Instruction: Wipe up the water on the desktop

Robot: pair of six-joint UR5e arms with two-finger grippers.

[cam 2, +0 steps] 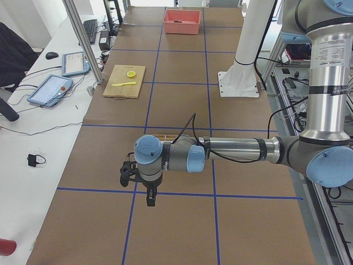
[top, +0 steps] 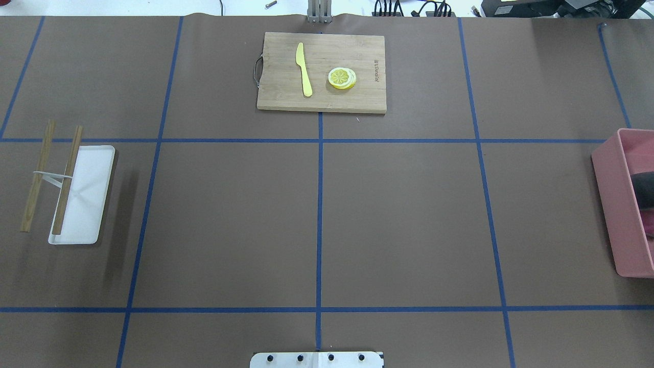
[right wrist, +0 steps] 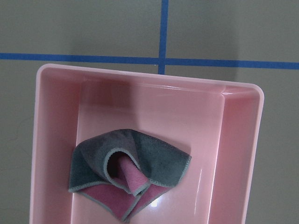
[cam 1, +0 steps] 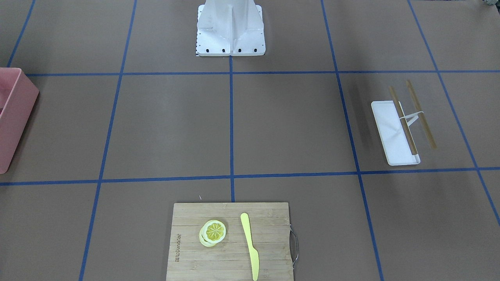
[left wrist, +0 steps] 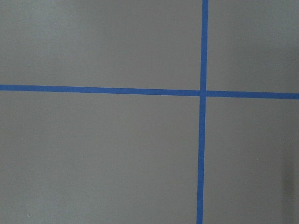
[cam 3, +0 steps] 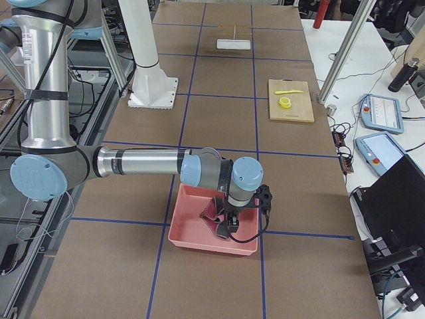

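Note:
The desktop [top: 398,214] is matte brown with blue tape lines; I see no water on it. A grey and pink cloth [right wrist: 126,175] lies crumpled in a pink bin [right wrist: 238,140] at the table's right end. My right gripper [cam 3: 222,229] hangs just over the bin [cam 3: 192,239] and the cloth [cam 3: 212,211]; I cannot tell whether it is open or shut. My left gripper [cam 2: 150,197] hangs over bare desktop by a tape crossing; I cannot tell its state. The left wrist view shows only desktop [left wrist: 93,154] and tape.
A bamboo cutting board [top: 322,97] at the far middle holds a yellow knife [top: 303,69] and lemon slices [top: 342,78]. A white tray [top: 84,204] with two wooden sticks [top: 66,179] lies at the left. The robot's base [cam 1: 230,29] is at the near edge.

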